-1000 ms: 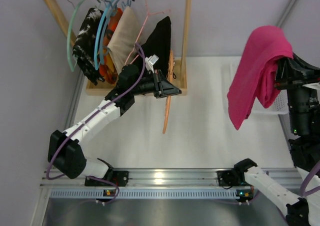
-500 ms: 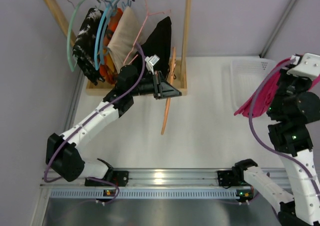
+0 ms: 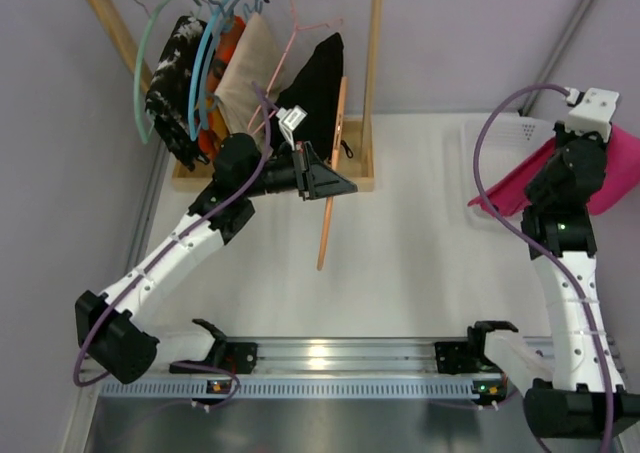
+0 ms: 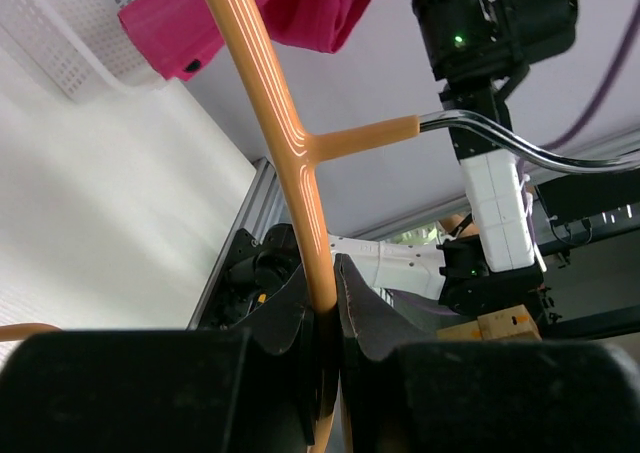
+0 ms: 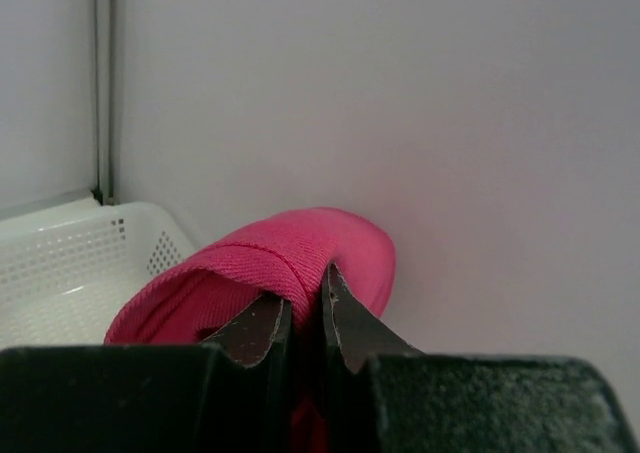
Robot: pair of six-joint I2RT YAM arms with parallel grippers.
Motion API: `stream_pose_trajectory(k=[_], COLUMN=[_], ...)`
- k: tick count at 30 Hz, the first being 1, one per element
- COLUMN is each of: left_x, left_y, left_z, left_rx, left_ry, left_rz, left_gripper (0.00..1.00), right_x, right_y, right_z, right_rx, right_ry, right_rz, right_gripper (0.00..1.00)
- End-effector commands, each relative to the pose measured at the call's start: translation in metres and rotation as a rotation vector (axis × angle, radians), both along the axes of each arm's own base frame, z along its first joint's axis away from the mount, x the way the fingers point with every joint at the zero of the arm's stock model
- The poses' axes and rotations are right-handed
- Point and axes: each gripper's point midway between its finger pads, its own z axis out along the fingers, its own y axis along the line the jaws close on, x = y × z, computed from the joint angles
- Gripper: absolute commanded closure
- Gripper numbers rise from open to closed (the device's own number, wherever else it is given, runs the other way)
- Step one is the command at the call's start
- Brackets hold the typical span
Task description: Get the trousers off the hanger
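**Markings.** A white tag (image 3: 291,119) sits on the left arm by the wrist; its print is too small to read.

**Pink trousers** (image 3: 618,178). Bright magenta, soft woven cloth, folded into a rounded edge. They are at the far right of the table, above the white basket (image 3: 492,135) and close to the wall. The right arm hides part of them from overhead. Whether the cloth rests on the basket cannot be told.

**Right gripper** (image 5: 305,298). The fingers are clenched on the folded edge of the pink trousers, cloth pinched between both pads.

**Black trousers** (image 3: 315,73). Plain black cloth, hanging at the right end of the wooden rack (image 3: 376,63), beside a tan garment (image 3: 245,68).

**Left gripper** (image 4: 325,273). The fingers are clamped on the bar of an orange hanger (image 4: 268,98). The hanger is bare and has a metal hook (image 4: 530,148). It hangs tilted in front of the rack, lower end above the table (image 3: 400,263).
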Motion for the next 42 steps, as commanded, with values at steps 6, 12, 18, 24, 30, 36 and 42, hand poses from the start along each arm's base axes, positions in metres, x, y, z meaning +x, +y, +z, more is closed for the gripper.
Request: stream_pose_trajectory(k=[6, 12, 18, 24, 30, 36, 42], left_x=[-0.017, -0.020, -0.019, -0.018, -0.017, -0.016, -0.012], left_y=[0.009, 0.011, 0.009, 0.010, 0.010, 0.010, 0.008], left_z=[0.051, 0.053, 0.052, 0.050, 0.051, 0.058, 0.069], left_rx=[-0.087, -0.090, -0.088, -0.086, -0.088, -0.097, -0.114], left_ry=[-0.175, -0.180, -0.178, -0.179, -0.177, -0.188, -0.188], left_rz=[-0.011, -0.015, -0.015, -0.007, 0.000, 0.003, 0.023], left_gripper=[1.00, 1.00, 1.00, 1.00, 1.00, 1.00, 1.00], right_x=[0.067, 0.134, 0.191, 0.214, 0.191, 0.142, 0.059], right_y=[0.000, 0.007, 0.005, 0.015, 0.017, 0.043, 0.142], right_z=[0.000, -0.054, -0.124, -0.157, -0.136, -0.092, -0.013], right_rx=[0.003, 0.054, 0.092, 0.216, 0.255, 0.337, 0.404], right_ry=[-0.121, -0.005, 0.138, 0.188, 0.175, 0.154, 0.028], right_rz=[0.137, 0.213, 0.231, 0.319, 0.388, 0.614, 1.087], right_gripper=[1.00, 1.00, 0.97, 0.36, 0.14, 0.00, 0.01])
